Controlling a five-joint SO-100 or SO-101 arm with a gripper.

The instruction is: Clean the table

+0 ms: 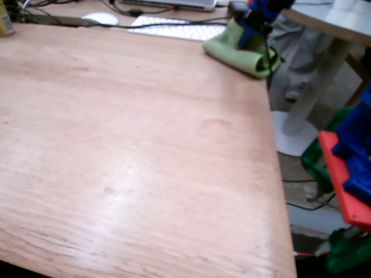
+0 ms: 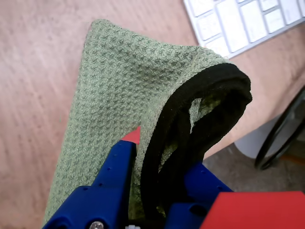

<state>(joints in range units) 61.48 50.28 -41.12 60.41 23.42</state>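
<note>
Wooden tabletop (image 1: 133,150) lying bare before you, your blue tool (image 2: 159,191) clenching green cloth (image 2: 119,95) at its far corner, white keyboard (image 2: 243,21) lettering unreadable.

This looks like an office or maker's desk space. The landmark is the table (image 1: 127,150), a large reddish-brown wooden top with visible grain. Along its far edge lie a white keyboard (image 1: 177,28), a white computer mouse (image 1: 99,18) to the left of it, dark cables and the front edge of what seems to be a laptop (image 1: 174,4) behind. Off the table's right side stands a round pale table on a white pedestal (image 1: 316,87), with cables trailing on the floor and red, blue and green plastic parts (image 1: 351,191) near the table's right edge
</note>
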